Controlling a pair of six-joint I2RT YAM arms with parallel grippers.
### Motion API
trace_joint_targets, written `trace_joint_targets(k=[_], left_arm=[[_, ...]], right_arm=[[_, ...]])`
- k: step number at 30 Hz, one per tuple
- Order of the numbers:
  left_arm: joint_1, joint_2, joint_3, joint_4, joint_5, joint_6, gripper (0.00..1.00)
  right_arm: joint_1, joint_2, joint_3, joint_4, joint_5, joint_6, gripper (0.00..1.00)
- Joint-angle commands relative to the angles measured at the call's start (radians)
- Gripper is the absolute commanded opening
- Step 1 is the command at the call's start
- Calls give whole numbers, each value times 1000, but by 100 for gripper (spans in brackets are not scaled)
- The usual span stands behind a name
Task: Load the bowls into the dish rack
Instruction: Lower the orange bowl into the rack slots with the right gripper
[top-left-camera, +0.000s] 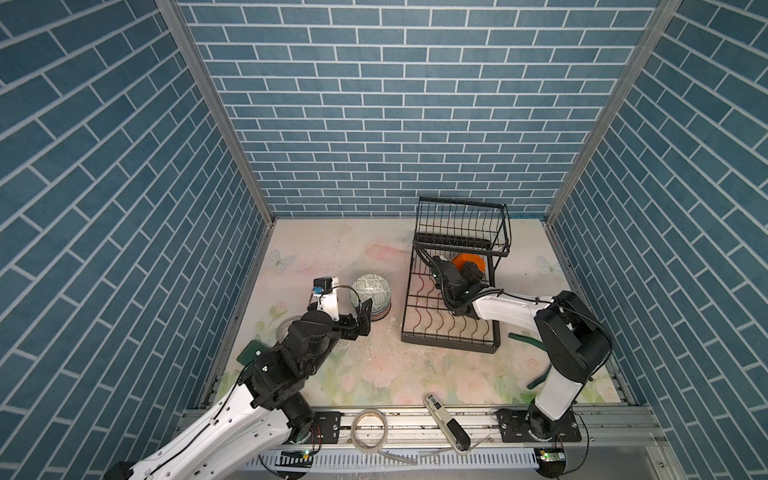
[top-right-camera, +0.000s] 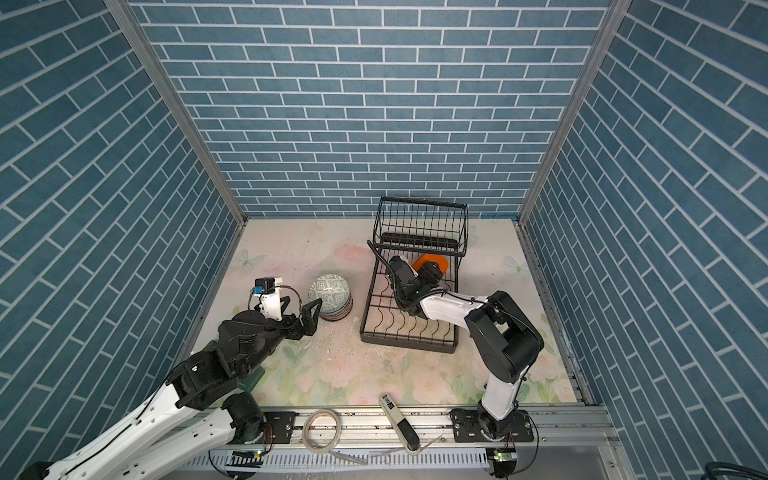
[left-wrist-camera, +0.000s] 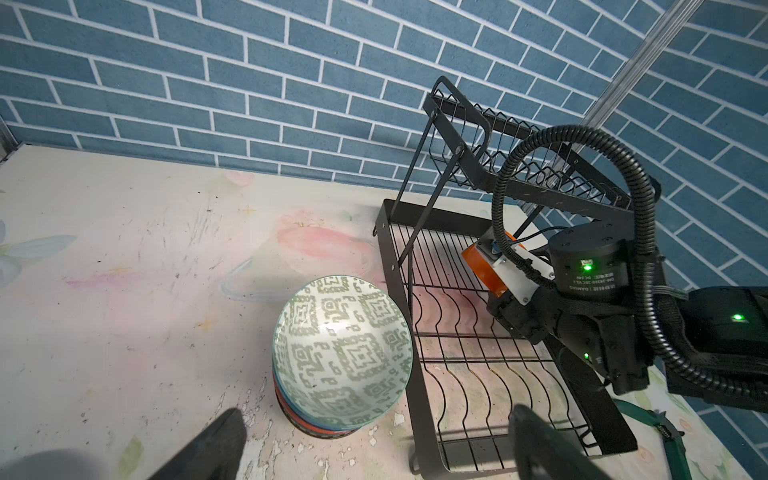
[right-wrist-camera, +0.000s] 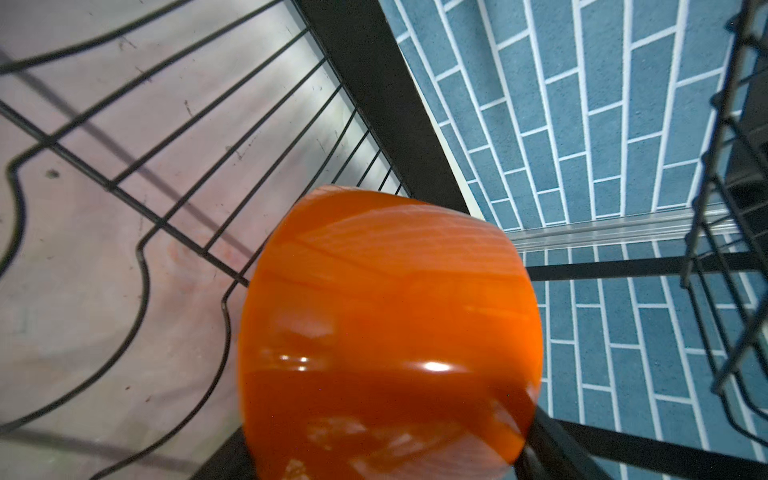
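A: Orange bowl (right-wrist-camera: 390, 324) – where vs the fingers?

B: Right btwn the R gripper (top-left-camera: 469, 270) fingers, pinched across its width and tipped on edge. That's inside the dish rack (top-left-camera: 449, 345), below the raised basket and over the lower wires. Whether it rests on a wire, can't tell.

A: L gripper (left-wrist-camera: 376, 415)?

B: Fingers (left-wrist-camera: 208, 444) spread wide, holding nothing. Bowl stack (top-left-camera: 371, 296) stands on the table mat (top-left-camera: 374, 374) just ahead of the tips and below them. It's closer to one finger than the other, and the wrist view shows no contact. In both top views one tip overlaps the stack's side, so the gap can't be judged there.

A: What's hidden?

B: R fingers, mostly. The wrist covers them from above, and in the R wrist view the bowl fills the lower middle of the view, blurred and cut off at the edge. L fingertips are blurred + cut off too. In the stack only the green-patterned bowl (left-wrist-camera: 345, 353) on top shows its inside. Those under it show thin rims only, red-brown & blue, count unclear.

A: Materials?

B: Orange one is glossy, smooth, rounded-square, looks plastic. Top bowl is round and glazed, pale green key pattern on white. Rack is black wire, straight bars plus wavy slot wires, w/ a flat metal frame. Mat has a faded floral print, scuffed.
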Motion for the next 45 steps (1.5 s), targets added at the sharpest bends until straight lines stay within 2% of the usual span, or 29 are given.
trace_joint_targets(k=[1,6,13,27,33,45], left_arm=[[0,-12,1,-23,-11,6,100],[0,-10,-9,-14,-8,5,100],[1,6,-10,6,4,-1,100],[0,11,-28,16,13,-24,100],[1,-1,-36,16,13,-29,100],[1,-37,-49,-8,-10,-33,100]], right_arm=[[-19,22,-25,96,70,-62,71],[-38,63,-24,145,81,-102,72],[-65,150,-18,327,152,-234,75],[-109,227,1,465,168,-373,78],[-110,245,-2,546,201,-457,85],[-107,218,-25,541,230,-441,94]])
